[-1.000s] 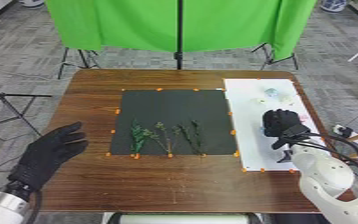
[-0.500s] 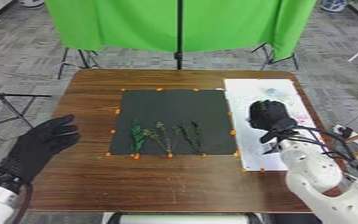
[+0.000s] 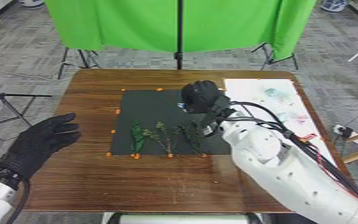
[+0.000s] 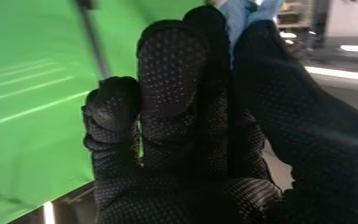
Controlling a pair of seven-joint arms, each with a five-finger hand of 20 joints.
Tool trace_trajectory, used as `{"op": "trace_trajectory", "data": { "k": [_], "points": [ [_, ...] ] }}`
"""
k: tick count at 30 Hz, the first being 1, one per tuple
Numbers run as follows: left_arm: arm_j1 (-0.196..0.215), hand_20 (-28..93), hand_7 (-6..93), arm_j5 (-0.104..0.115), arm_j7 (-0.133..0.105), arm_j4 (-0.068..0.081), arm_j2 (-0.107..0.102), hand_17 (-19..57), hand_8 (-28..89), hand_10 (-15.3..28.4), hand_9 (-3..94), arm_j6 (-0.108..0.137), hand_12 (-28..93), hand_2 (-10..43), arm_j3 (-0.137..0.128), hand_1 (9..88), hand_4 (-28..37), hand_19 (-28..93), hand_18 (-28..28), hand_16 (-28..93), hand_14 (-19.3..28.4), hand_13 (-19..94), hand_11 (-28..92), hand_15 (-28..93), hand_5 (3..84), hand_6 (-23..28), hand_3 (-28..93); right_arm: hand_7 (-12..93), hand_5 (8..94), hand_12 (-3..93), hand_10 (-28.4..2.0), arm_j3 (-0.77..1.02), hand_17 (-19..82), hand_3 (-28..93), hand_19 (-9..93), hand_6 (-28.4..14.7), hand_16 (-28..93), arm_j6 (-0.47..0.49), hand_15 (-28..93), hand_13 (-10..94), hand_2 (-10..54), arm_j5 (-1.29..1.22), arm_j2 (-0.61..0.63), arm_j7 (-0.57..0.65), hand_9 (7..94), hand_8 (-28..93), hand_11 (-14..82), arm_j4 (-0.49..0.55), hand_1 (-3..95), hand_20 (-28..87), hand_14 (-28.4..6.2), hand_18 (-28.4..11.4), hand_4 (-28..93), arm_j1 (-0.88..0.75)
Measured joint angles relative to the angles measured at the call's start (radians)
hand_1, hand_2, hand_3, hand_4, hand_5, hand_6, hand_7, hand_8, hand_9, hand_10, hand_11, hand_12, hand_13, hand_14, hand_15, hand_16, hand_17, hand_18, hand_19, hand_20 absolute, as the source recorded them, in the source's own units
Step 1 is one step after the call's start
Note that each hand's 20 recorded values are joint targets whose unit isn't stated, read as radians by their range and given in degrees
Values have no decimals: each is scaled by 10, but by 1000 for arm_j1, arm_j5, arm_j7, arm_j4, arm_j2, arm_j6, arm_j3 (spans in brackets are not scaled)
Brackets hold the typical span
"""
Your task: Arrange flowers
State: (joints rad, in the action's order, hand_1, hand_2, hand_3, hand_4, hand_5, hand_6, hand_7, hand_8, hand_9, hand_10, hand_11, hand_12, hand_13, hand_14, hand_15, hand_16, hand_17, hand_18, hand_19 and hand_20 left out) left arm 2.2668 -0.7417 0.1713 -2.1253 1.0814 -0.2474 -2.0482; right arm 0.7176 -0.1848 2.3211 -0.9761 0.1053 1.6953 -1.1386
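green curtain (image 3: 113, 25), black upright pole (image 3: 180, 30), grey carpet (image 3: 20, 55)

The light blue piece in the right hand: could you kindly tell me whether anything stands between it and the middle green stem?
Nothing visible does: in the head view, only bare dark mat shows between the light blue piece and the top of the middle green stem.

before me on the table (image 3: 78, 175), a mat (image 3: 149, 105) in the middle, a sheet (image 3: 245, 90) to its right. sprigs (image 3: 137, 137) side by side on the mat's near half; flowers (image 3: 277, 93) on the sheet. a curtain (image 3: 113, 25) beyond.
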Motion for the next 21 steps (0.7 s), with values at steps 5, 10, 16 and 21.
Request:
{"op": "trace_trajectory", "data": {
  "k": [5,10,16,21],
  "points": [
    [-6,87,281,4,8,15,-1,-95,-144,140,277,1,137,12,14,248,-283,555,232,-65,165,218,375,559,323,53,756,514,704,459,-41,-84,406,846,851,3,430,32,466,815,-95,33,-120,-15,849,-109,214,-48,514,431,3,-165,-283,62],
    [-13,87,282,5,10,25,-3,-95,-144,135,245,13,136,12,34,249,-283,555,232,-65,165,216,367,559,310,51,756,515,703,458,-40,-170,404,843,852,6,432,69,472,811,-95,80,-208,-18,849,-112,211,-96,513,432,3,-163,-283,103],
    [-16,86,287,5,5,26,-19,-95,-145,131,229,42,137,13,50,251,-283,554,231,-64,160,192,370,553,298,49,753,517,701,454,-35,-200,399,841,854,10,433,95,476,808,-95,115,-281,-27,851,-113,207,-138,511,435,7,-163,-283,108],
    [-21,87,289,4,8,26,-31,-95,-147,131,222,47,137,13,57,252,-283,554,231,-64,158,178,369,548,296,50,754,517,700,451,-31,-236,396,843,855,12,434,101,481,806,-95,160,-313,-6,855,-112,203,-156,505,438,12,-164,-283,110]
  ]
}}
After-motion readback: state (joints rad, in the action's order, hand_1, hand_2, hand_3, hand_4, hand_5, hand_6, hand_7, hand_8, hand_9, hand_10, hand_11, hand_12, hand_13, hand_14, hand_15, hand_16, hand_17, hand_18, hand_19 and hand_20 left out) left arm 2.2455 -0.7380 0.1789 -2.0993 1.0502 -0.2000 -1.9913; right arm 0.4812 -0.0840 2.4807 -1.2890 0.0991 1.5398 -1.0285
